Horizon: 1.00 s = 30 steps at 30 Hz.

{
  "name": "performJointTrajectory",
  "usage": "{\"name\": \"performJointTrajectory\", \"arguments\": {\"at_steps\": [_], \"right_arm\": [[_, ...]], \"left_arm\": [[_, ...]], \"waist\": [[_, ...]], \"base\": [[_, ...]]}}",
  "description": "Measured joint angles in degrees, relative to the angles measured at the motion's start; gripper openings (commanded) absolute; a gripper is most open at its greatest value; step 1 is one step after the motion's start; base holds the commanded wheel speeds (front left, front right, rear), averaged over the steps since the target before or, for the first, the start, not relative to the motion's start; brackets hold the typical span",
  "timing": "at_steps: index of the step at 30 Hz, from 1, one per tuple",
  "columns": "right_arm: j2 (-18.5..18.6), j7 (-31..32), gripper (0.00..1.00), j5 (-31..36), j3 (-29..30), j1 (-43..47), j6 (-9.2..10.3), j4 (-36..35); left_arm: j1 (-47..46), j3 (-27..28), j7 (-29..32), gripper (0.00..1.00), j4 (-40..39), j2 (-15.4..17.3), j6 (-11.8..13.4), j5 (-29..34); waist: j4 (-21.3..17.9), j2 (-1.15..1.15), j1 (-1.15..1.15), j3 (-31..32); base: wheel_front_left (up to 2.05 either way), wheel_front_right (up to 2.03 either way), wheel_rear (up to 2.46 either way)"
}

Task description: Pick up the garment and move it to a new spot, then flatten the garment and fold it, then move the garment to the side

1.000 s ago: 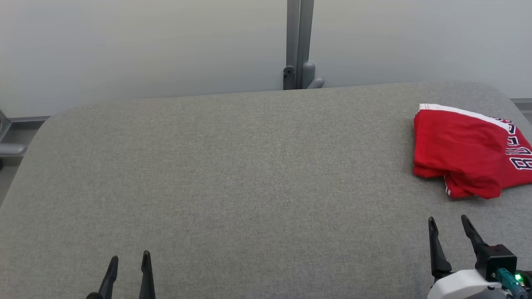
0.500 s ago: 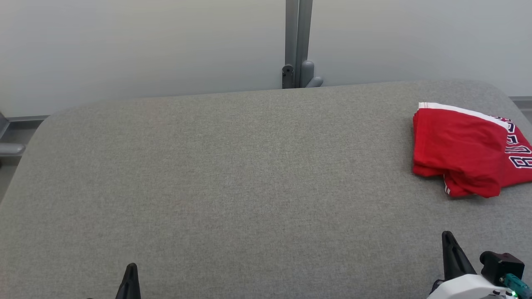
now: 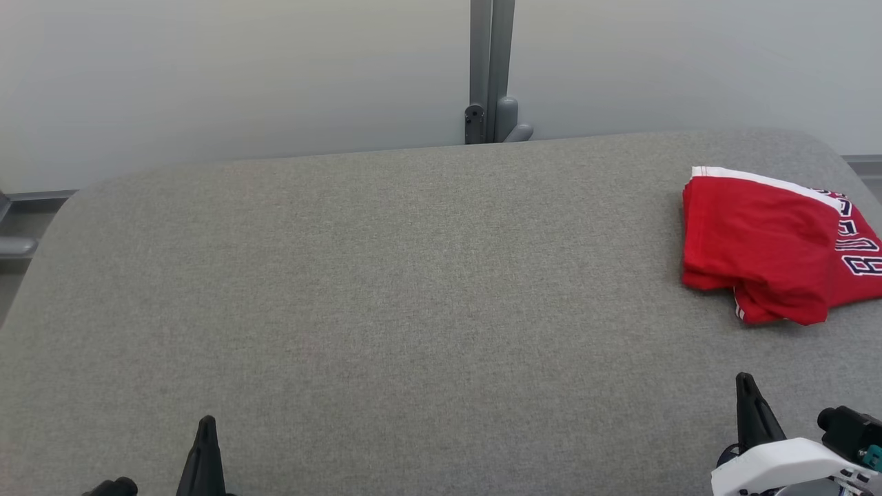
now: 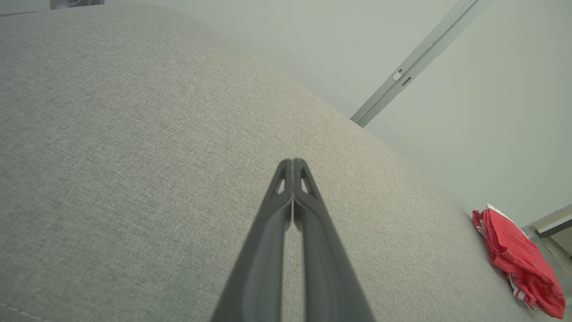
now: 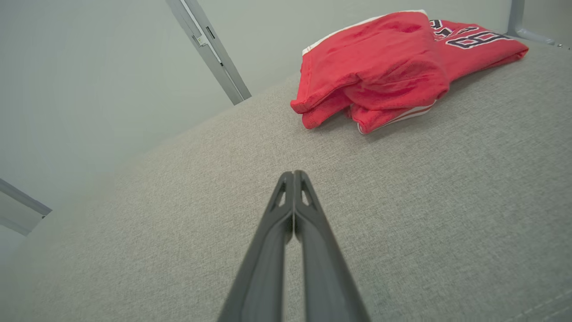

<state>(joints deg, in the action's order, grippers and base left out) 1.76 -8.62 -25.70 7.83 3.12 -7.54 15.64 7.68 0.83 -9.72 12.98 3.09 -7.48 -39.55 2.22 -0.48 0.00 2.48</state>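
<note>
Both pairs of fingers have come together since a second ago, when each stood parted, and both arms have dropped a little lower in my head view. Now the left gripper sits at the near left of the grey fabric-covered table, its fingers pressed tip to tip and holding nothing. The right gripper sits at the near right in the same state, closed on air. The red jersey, with white trim and dark lettering, lies folded at the far right of the table, well apart from the left gripper and some way ahead of the right one. I judge the task to be nearly done, with the garment folded and parked at the side. My worry is that side: the jersey runs out of my head view on the right and seems close to the table's edge. Its near layers look bunched rather than flat, so if the right arm swings wide it could catch a loose layer, undo the fold or drag the bundle off.
</note>
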Motion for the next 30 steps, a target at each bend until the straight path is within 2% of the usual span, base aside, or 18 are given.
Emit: {"name": "performJointTrajectory", "arguments": {"at_steps": [17,30], "right_arm": [[0.23,3.57,0.00,-15.94,-0.32,-1.91,0.00,-0.55],[0.34,5.77,0.00,-25.48,-0.51,-3.15,0.00,-0.87]], "left_arm": [[-2.97,0.66,3.35,0.00,0.01,0.33,0.00,-12.98],[-4.69,1.12,5.38,0.00,0.02,0.48,0.00,-21.03]], "waist": [[-0.37,0.00,0.00,-0.44],[-0.63,0.00,0.00,-0.75]], "base": [[0.00,0.00,0.00],[0.00,0.00,0.00]]}}
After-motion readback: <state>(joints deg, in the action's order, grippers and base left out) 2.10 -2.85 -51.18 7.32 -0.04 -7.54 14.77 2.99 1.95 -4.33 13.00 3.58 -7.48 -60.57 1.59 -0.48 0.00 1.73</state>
